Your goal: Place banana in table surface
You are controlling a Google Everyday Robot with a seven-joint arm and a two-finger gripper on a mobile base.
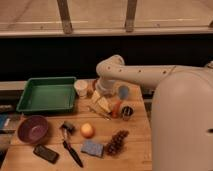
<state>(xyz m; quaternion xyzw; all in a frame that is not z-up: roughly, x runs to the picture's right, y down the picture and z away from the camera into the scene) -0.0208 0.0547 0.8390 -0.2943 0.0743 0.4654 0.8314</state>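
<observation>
The pale yellow banana shows against the light brown wooden table surface, near its far middle. My gripper hangs from the white arm, which reaches in from the right. The arm's wrist gets in the way, so I cannot tell whether the banana is held or resting on the wood. The slim orange carrot lies just right of the banana.
A green tray stands at the back left with a white cup beside it. Also on the table are a dark can, a round orange fruit, grapes, a blue sponge, a purple bowl, a black phone and a brush.
</observation>
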